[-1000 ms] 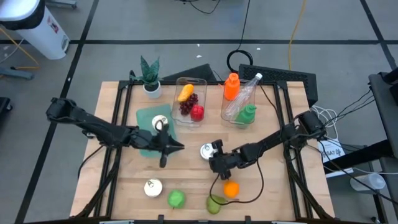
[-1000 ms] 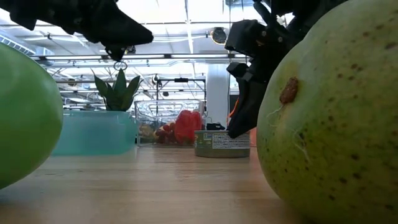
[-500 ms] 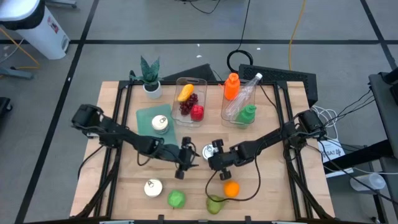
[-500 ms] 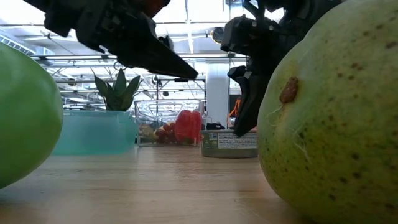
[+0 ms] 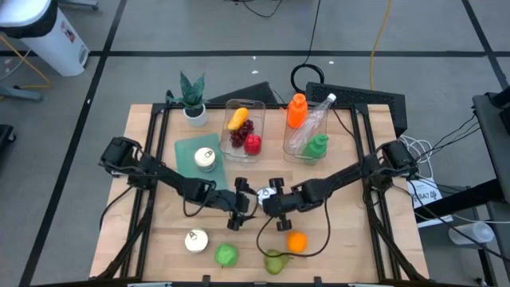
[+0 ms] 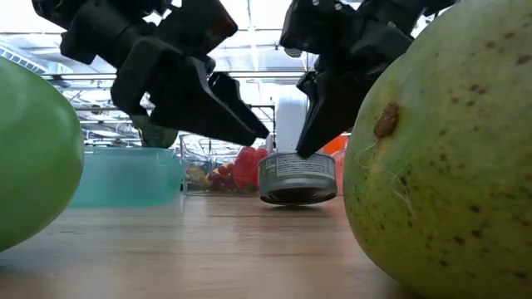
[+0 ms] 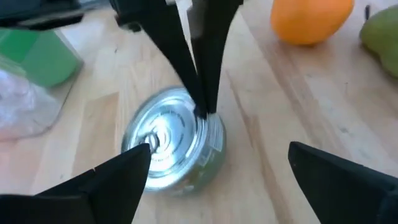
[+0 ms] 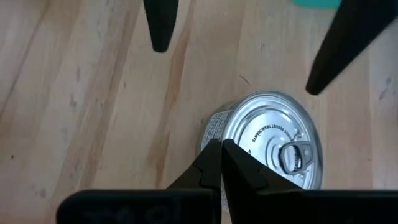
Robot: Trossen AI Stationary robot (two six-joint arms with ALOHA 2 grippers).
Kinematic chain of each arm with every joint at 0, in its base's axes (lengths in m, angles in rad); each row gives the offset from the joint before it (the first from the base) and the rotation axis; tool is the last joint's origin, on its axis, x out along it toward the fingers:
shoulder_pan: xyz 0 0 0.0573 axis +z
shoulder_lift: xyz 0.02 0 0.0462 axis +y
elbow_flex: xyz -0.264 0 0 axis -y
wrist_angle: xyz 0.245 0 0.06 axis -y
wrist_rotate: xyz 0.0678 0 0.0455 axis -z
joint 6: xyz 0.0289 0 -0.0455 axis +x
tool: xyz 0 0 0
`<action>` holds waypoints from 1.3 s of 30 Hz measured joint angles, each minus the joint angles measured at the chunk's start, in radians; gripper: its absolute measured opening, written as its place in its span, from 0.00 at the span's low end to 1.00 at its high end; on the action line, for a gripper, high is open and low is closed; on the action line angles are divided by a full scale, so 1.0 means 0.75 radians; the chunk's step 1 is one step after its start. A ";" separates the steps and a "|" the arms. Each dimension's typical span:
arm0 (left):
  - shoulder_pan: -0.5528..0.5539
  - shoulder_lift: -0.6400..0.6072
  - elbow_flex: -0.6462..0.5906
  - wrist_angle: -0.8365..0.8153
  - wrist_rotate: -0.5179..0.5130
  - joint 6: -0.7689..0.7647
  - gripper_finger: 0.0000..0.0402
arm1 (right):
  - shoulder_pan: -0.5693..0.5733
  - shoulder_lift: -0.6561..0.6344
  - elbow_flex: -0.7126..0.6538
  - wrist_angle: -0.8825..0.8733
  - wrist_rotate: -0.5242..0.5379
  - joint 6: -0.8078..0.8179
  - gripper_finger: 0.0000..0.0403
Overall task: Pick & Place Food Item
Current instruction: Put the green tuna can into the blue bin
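- A small tin can (image 5: 256, 197) with a pull-tab lid is seen near the middle of the wooden table (image 5: 351, 239), between the two grippers; in the low view it appears tilted, its base edge partly lifted off the wood.
- The left gripper (image 5: 245, 206) is spread wide, released, with one finger on each side of the can (image 7: 174, 140) in its wrist view; nothing is grasped by it.
- The right gripper (image 5: 269, 203) is clenched, its fingertips (image 8: 219, 155) pressed together against the rim of the can (image 8: 267, 146); no grasp around the can is shown, only contact at the edge.
- An orange (image 5: 296, 241) and a pear (image 5: 276, 261) lie nearer the table's front edge, apart from the can; a green apple (image 5: 226, 255) lies to their side.
- A clear bin (image 5: 244, 127) with fruit and a teal tray (image 5: 191, 155) holding a second can are set farther back.
- The can is judged rigid and fairly heavy for its size, with smooth metal walls that could slip or roll once tipped.
- The best hold is judged to be across the cylindrical side wall, fingers on opposite sides, below the rim rather than on the lid or tab.
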 joint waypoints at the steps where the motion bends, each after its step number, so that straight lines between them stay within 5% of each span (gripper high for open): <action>1: 0.002 0.007 -0.001 0.003 -0.004 0.004 0.96 | -0.010 0.000 0.003 -0.002 -0.011 0.011 0.00; 24: 0.005 0.263 0.219 -0.070 -0.343 0.223 0.94 | -0.129 -0.076 0.012 0.054 -0.247 0.147 0.00; 29: -0.001 0.262 0.230 -0.078 -0.339 0.209 0.77 | -0.129 -0.074 0.011 0.055 -0.247 0.136 0.00; 35: -0.015 0.262 0.228 -0.073 -0.330 0.159 0.34 | -0.129 -0.078 0.011 0.060 -0.223 0.095 0.00; 39: -0.018 0.257 0.231 -0.073 -0.335 0.137 0.34 | -0.123 -0.079 0.012 0.043 -0.258 -0.036 0.06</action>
